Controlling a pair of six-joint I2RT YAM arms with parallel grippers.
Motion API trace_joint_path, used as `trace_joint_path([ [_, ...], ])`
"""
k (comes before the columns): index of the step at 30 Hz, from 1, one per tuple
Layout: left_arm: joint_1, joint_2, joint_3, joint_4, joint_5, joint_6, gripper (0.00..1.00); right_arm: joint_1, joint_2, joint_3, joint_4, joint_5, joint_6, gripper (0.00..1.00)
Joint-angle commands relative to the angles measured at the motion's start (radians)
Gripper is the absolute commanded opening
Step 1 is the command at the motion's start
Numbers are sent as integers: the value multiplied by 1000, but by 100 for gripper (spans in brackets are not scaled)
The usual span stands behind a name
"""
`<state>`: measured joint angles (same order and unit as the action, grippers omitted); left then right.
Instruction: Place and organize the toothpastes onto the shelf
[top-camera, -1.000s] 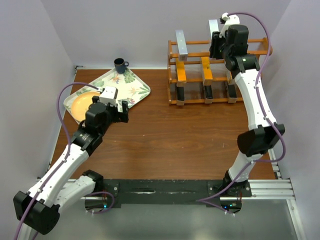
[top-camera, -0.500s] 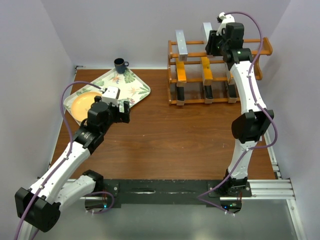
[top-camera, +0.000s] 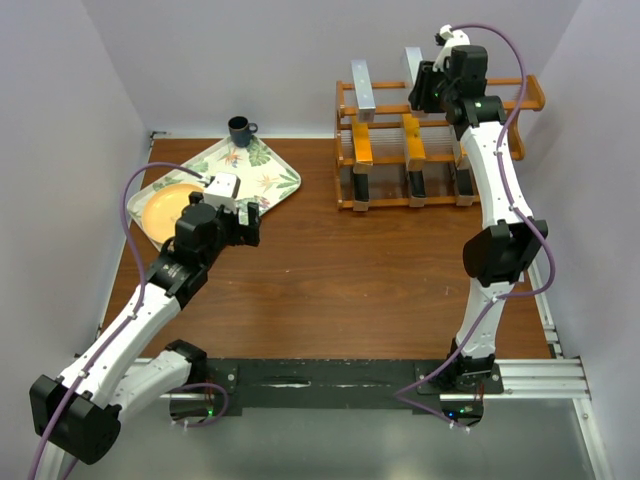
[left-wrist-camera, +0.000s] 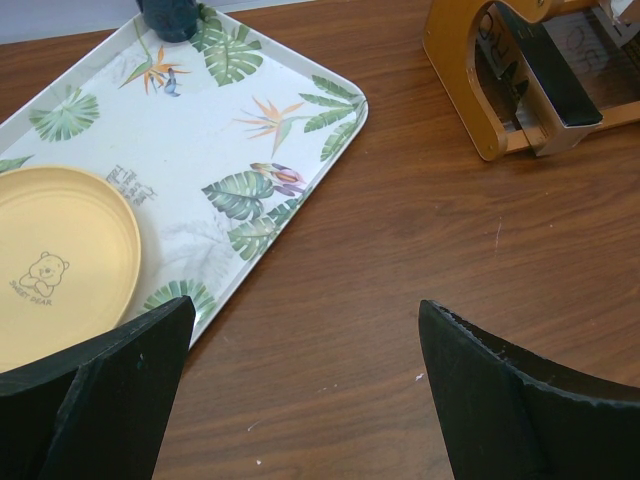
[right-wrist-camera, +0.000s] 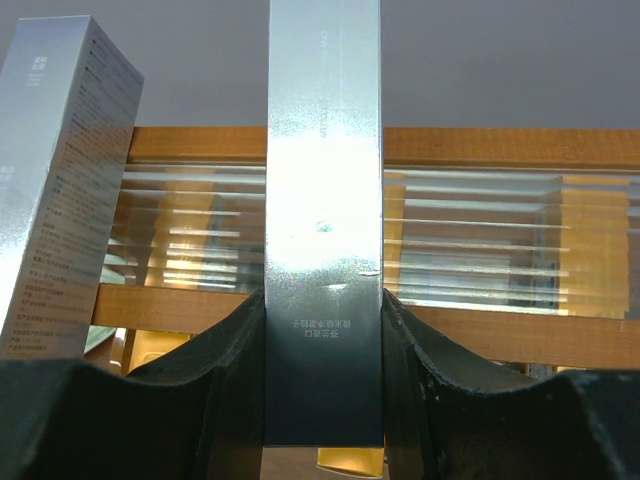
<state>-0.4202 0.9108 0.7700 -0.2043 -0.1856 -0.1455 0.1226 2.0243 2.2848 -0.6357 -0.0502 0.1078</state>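
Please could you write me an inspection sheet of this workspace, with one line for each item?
Surface: brown wooden table.
Job's things: shelf at the far right; black toothpastes on the bottom tier, orange toothpastes on the middle tier, one silver toothpaste lying across the rails on top.
Clutter: leaf-patterned tray bearing a yellow plate; dark cup at its far corner.
Grippers: left pincer open and empty, over the table beside the tray; right pincer shut on a second silver toothpaste at the top tier.
Cables: purple cable looping off the left arm, another off the right.
Surroundings: plain pale walls; nothing else seen.
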Motion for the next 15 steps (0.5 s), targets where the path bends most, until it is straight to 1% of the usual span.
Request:
trace_joint_path([
  [1,0,-9,11,25,12,12,100,3,-61,15,34,35,15,28],
  [9,3,-4,11,28,11,12,100,12,-38,28,22,47,4,31],
  [14,1,-3,11,28,11,12,100,23,-39,18,19,47,6,37],
  [15,1,-3,11,29,12,12,100,23,-44,13,21,47,6,40],
])
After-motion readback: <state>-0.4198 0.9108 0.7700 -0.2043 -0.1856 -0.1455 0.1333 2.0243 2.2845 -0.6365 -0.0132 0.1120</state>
